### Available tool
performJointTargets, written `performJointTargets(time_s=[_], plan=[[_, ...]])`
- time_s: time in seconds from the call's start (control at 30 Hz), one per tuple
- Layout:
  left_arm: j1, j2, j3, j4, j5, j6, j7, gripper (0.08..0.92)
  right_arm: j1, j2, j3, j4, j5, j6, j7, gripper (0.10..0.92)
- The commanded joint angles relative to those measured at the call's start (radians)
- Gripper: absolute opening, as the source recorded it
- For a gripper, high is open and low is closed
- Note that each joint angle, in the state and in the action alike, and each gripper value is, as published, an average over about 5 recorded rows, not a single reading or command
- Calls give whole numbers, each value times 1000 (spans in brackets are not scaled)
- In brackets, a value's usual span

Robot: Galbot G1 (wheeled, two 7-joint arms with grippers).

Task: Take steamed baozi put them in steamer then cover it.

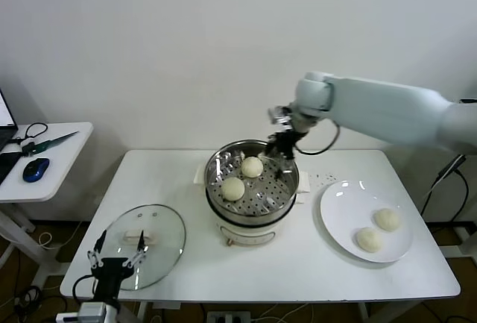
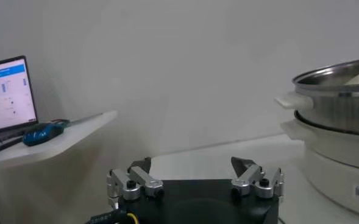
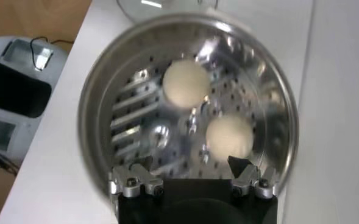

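The right hand [image 1: 282, 146], fingers spread and empty, hangs over the steamer [image 1: 287, 198]; the two remaining baozi [image 1: 387, 219] lie on its outer side, nearer it than the left hand [image 1: 116, 259], also spread.

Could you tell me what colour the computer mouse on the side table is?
The mouse is blue, clearest in the head view.

cover [image 1: 144, 244] left of steamer [image 1: 252, 181], plate [image 1: 343, 215] right
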Motion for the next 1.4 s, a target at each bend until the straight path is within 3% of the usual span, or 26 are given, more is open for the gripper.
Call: performJointTargets(time_s=[0.03, 0.3, 0.5, 0.83, 1.4], plan=[[-3, -7, 5, -3, 7, 5, 1, 823, -4, -362, 21, 141, -167, 23, -37, 823], [5, -12, 6, -12, 15, 7, 1, 823, -288, -523, 153, 124, -355, 41, -39, 823], [9, -15, 6, -12, 22, 8, 1, 823, -480, -559, 284, 96, -458, 64, -42, 823], [12, -23, 2, -5, 31, 8, -1, 823, -669, -511, 428, 18, -538, 90, -37, 823], [9, -30, 0, 6, 45, 10, -2, 823, -689, -386, 443, -67, -554, 97, -30, 823]])
